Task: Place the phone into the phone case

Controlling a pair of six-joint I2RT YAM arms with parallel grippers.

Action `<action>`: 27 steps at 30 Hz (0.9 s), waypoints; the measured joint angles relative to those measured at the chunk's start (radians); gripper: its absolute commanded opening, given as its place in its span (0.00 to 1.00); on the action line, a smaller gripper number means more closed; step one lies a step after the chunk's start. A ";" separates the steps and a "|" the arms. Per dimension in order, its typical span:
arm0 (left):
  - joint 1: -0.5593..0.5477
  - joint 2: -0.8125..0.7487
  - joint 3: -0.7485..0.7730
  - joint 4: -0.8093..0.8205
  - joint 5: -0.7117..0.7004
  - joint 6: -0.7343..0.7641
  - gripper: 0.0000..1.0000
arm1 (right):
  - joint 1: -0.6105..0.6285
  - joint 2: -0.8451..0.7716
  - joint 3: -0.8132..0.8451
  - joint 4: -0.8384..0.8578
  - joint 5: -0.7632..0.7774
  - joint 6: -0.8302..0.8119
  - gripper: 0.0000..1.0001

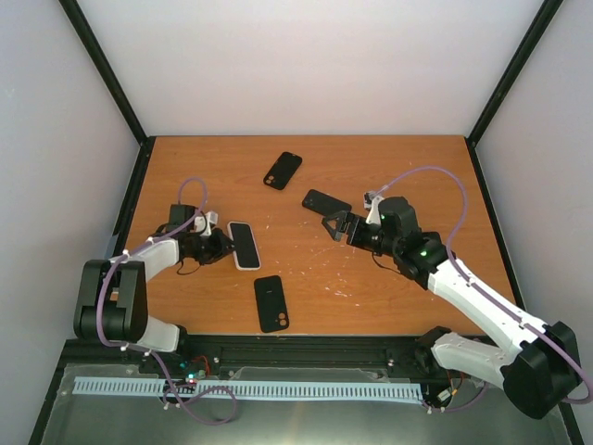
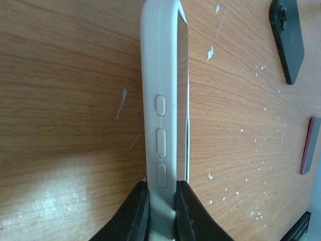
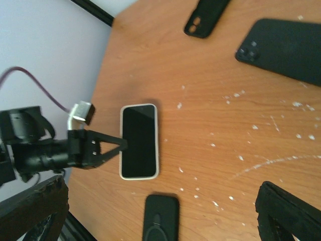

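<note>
A white phone case [image 1: 244,245] lies flat on the table left of centre, with a dark-screened phone [image 3: 139,140] sitting in it. My left gripper [image 1: 222,246] is shut on the case's left long edge. In the left wrist view, both black fingers [image 2: 138,211] pinch the white rim [image 2: 159,100] just below its side buttons. My right gripper [image 1: 330,227] hovers open and holds nothing, some way from a black phone [image 1: 326,202] lying back-up. In the right wrist view, its fingertips [image 3: 288,211] stand wide apart at the bottom corners.
A black case [image 1: 283,170] lies towards the back of the table. Another black case [image 1: 271,303] lies near the front edge. Both show in the right wrist view, one at the top [image 3: 206,17] and one at the bottom [image 3: 160,218]. White flecks dot the wood.
</note>
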 measured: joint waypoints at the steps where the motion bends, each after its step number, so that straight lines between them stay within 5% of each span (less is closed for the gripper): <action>1: 0.000 0.002 0.000 0.000 -0.004 -0.002 0.20 | 0.000 0.012 0.000 -0.015 0.002 -0.004 1.00; 11: 0.000 -0.049 -0.001 -0.009 -0.101 -0.031 0.67 | 0.000 0.076 0.000 -0.053 0.007 -0.012 0.98; 14: 0.000 -0.120 -0.001 -0.010 -0.103 -0.031 0.98 | 0.000 0.108 0.001 -0.047 0.006 -0.024 0.87; 20: 0.000 -0.280 0.000 -0.039 -0.064 -0.012 0.99 | -0.001 0.279 0.069 -0.037 0.020 -0.017 0.54; 27: 0.000 -0.404 0.006 -0.083 0.016 0.020 0.99 | 0.002 0.565 0.265 0.019 0.037 0.013 0.41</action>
